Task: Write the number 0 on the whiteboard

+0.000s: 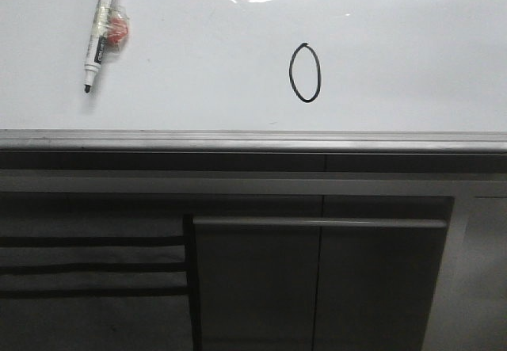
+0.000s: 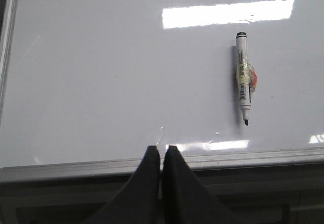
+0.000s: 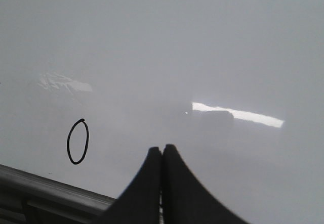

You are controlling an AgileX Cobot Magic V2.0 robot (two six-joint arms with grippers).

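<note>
- The number 0 (image 1: 305, 72) is a closed, tall, narrow oval in thin black ink. Its long axis runs 12 to 6 o'clock in the front view, with a slight overlap of the stroke at the 12 o'clock end.
- It sits on the whiteboard (image 1: 198, 50) a little right of centre in the front view, nearer the board's near grey rim than the glare at the far edge.
- The marker pen (image 1: 101, 31) lies flat on the board well apart from the oval, toward 10 o'clock from it. Its bare tip points to 6 o'clock, its long axis is roughly parallel to the oval's, and an orange tag is taped at mid-barrel.
- The right gripper (image 3: 162, 148) hangs over the near part of the board with its two dark fingers pressed together and nothing between them; the oval lies toward 9 o'clock from its tips, near but not touching.
- The left gripper (image 2: 162, 148) sits at the near rim, fingers likewise pressed together and empty; the pen lies toward 1 o'clock from it, clearly apart.
- Judged from the closed outline and the pen laid down, the writing looks finished. If any move remains, it turns on the pen, and the left arm is the nearer one; it would need to part its fingers and close across the barrel.
- The right arm is nearer the digit, so a careless sweep toward 9 o'clock could smear the ink.
</note>
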